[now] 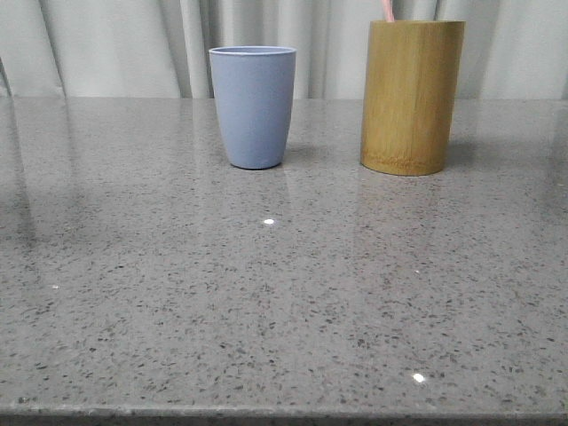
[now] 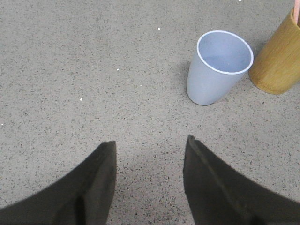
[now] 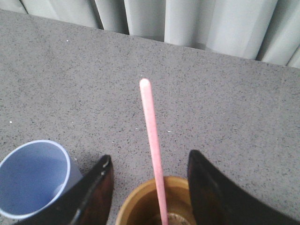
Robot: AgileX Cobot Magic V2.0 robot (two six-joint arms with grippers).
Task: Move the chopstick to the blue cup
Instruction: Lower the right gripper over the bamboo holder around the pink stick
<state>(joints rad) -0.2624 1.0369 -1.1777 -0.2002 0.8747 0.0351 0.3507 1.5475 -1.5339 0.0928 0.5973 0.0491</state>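
Two grippers: both are seen spread wide, and nothing is held by either.
Left gripper (image 2: pixel 149 180): its dark fingers are parted over bare speckled countertop (image 2: pixel 93 70), well short of the cups; no part in the pick is being taken by it at this moment.
Right gripper (image 3: pixel 150 187): it is poised above the bamboo holder (image 3: pixel 150 201), fingers apart, with the chopstick (image 3: pixel 152 140) rising up through the gap between them. No contact between either finger and the stick can be made out.
Blue cup (image 1: pixel 253 106): it is stood upright and empty on the table, just beside the bamboo holder (image 1: pixel 411 96) and to the robot's left of it; a small gap is kept between the two vessels.
Chopstick position: it is stood in the bamboo holder, leaning slightly, its pink shaft rising above the rim and out of the top of the front view.
Curtain (image 1: pixel 106 44): pale folds are hung behind the table's far edge.
Step in hand: the approach to the pick, it is judged — the transfer itself has not been started, since the stick is not yet gripped.
Next move: the right fingers would need to be closed squarely on the thin shaft, then a straight lift made until the lower end is clear of the bamboo rim, before a short carry to the blue cup's mouth (image 3: pixel 30 176).
Watch point: a thin, smooth stick may be pinched off-centre and swung in the grip.
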